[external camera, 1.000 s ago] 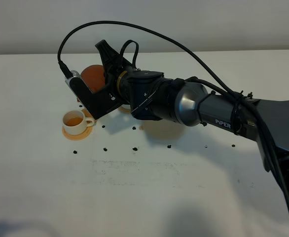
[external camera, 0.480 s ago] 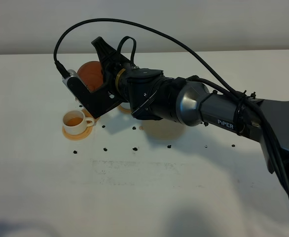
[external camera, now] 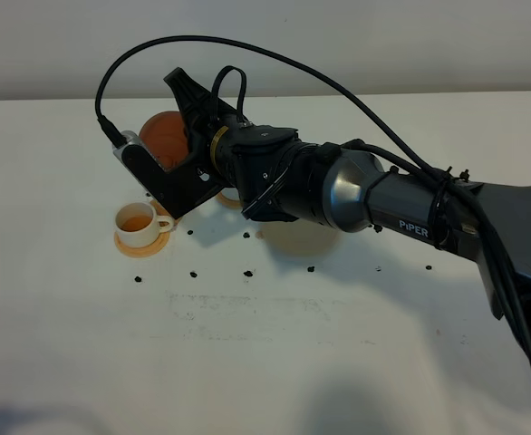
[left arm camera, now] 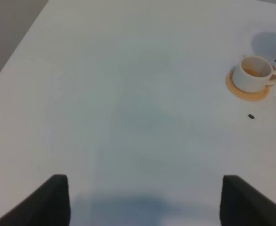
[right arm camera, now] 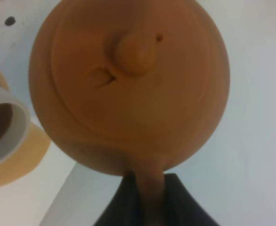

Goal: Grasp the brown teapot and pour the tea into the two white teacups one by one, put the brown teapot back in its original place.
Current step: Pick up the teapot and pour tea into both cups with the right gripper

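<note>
The brown teapot (external camera: 164, 136) is held above the white table (external camera: 275, 344) by its loop handle, clamped in the right gripper (right arm camera: 147, 197), and is seen at about ten o'clock in the high view. A white teacup (external camera: 139, 223) holding tea sits on an orange-tan coaster (external camera: 148, 246) at about seven o'clock from the teapot. The left gripper (left arm camera: 142, 200) is seen spread wide, with nothing between its fingers.

A white surface (external camera: 275, 362) carries an orange-tan coaster (external camera: 141, 243) at nine o'clock, with small black specks (external camera: 248, 272) scattered nearby.
</note>
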